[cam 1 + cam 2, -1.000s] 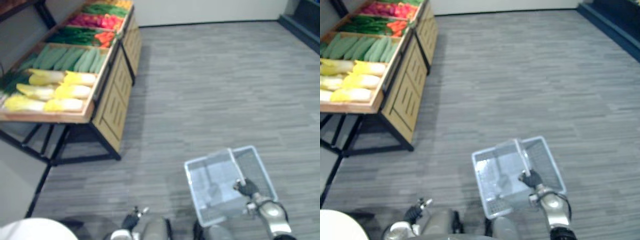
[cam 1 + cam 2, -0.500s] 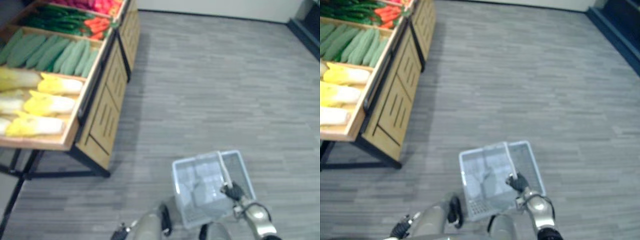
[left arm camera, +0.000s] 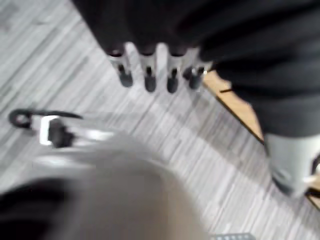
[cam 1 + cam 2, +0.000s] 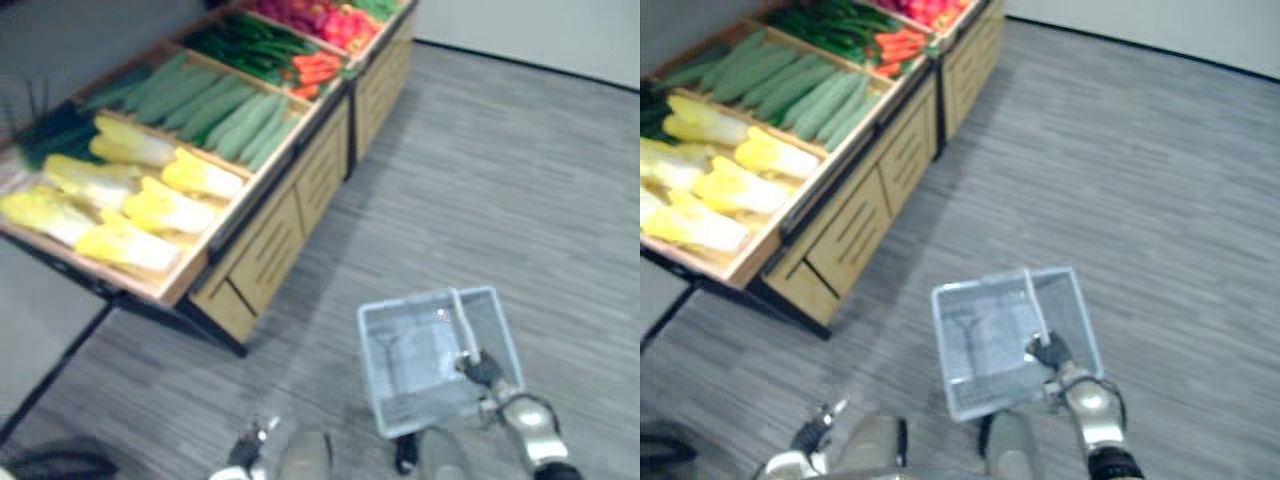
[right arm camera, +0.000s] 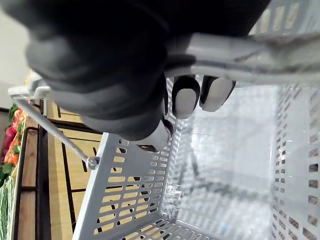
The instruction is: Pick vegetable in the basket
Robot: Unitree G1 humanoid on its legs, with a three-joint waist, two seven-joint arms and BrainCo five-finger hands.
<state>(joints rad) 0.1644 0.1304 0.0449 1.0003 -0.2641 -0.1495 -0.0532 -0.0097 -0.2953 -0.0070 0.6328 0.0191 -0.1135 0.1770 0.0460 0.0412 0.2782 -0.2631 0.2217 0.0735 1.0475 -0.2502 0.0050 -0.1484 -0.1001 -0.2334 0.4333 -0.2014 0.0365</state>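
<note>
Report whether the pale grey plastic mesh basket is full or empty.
Empty: the pale grey plastic mesh basket shows a bare bottom in both eye views, the right hand curled round its handle.

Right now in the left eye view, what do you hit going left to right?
yellow cabbages → wooden front of the stand → basket → right hand, curled round the basket's handle toward its right side.
</note>
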